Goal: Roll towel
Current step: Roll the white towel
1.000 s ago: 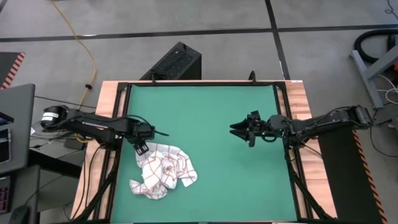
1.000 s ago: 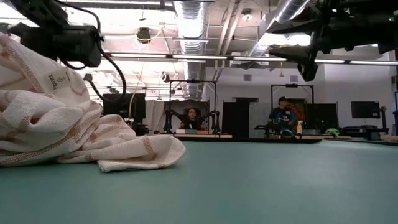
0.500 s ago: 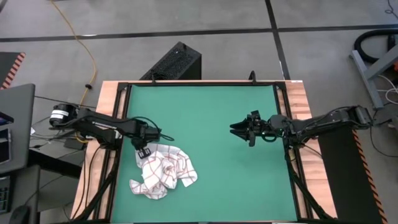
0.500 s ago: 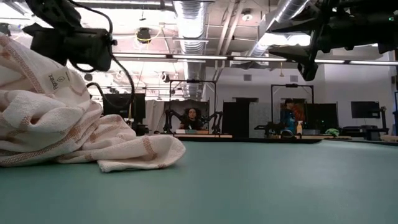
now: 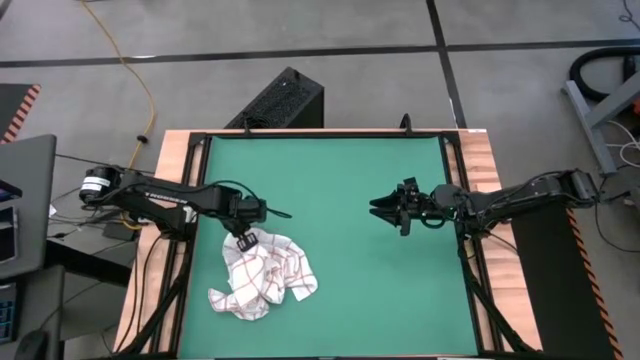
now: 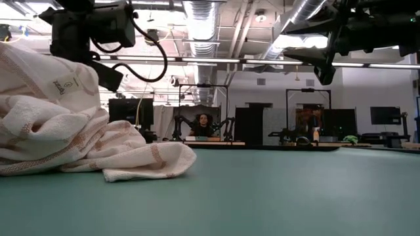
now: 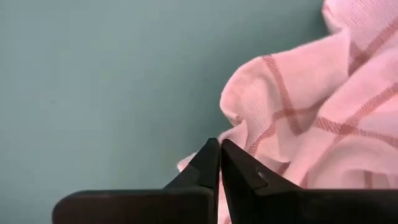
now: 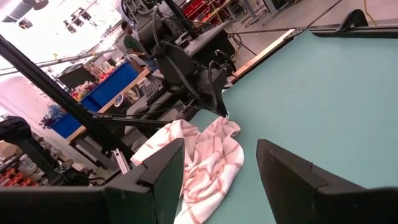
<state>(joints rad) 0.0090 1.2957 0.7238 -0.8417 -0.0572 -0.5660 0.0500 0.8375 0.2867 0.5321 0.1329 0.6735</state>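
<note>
The soft white cloth towel with thin red check lines (image 5: 262, 276) is lying crumpled on the green mat (image 5: 330, 180) near the counter's front-left corner. My left jaws (image 5: 246, 239) are pressed together at its far edge, pinching the cloth. I should keep them shut, pull the cloth, and spread it flat first. Farther right, my right jaws (image 5: 384, 208) are waiting apart.
</note>
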